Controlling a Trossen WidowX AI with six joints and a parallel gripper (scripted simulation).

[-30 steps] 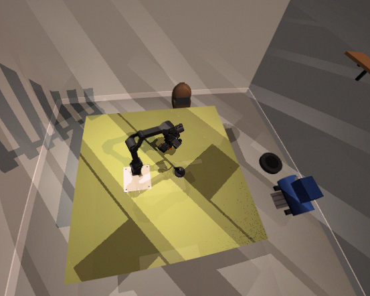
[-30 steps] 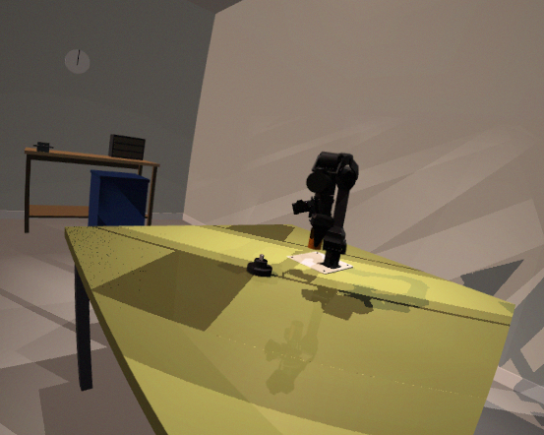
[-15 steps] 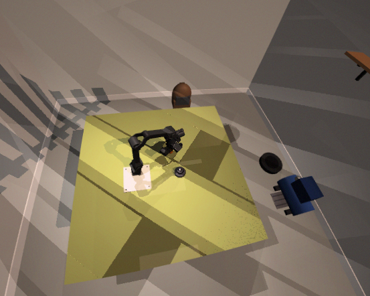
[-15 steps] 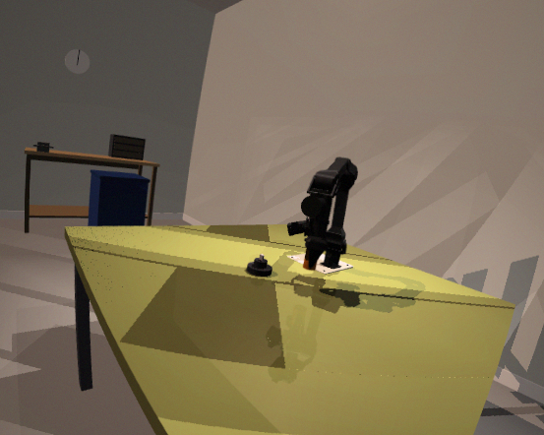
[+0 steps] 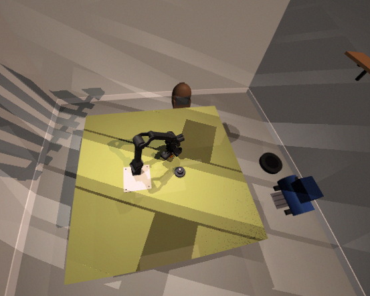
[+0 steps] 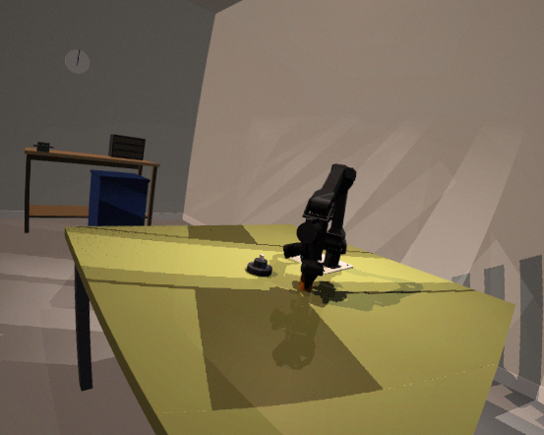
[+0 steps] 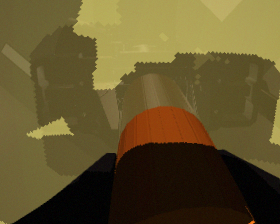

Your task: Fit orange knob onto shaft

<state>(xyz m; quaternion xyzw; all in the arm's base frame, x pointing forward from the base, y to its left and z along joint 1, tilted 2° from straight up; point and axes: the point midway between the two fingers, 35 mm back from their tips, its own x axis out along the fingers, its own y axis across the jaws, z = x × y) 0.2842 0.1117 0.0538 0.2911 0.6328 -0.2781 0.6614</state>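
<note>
The orange knob (image 5: 170, 156) (image 6: 302, 285) (image 7: 166, 125) is held between the fingers of my gripper (image 5: 171, 155) (image 6: 305, 283) (image 7: 165, 161), which is shut on it. The knob's free end points down, at or just above the table top; a faint reflection meets it in the wrist view. Its hole is hidden. The dark round pedestal (image 5: 180, 174) (image 6: 259, 270) stands apart from the gripper, to its lower right in the top view and to its left in the exterior view. The silver shaft (image 5: 180, 169) (image 6: 262, 257) stands upright and bare on it; its flat side cannot be made out.
The arm's white base plate (image 5: 130, 185) (image 6: 346, 267) lies left of the pedestal in the top view. The yellow table (image 5: 105, 231) (image 6: 425, 340) carries dark shadows and reflections. A blue object (image 5: 290, 197) and a black ring (image 5: 270, 163) are beyond its right edge.
</note>
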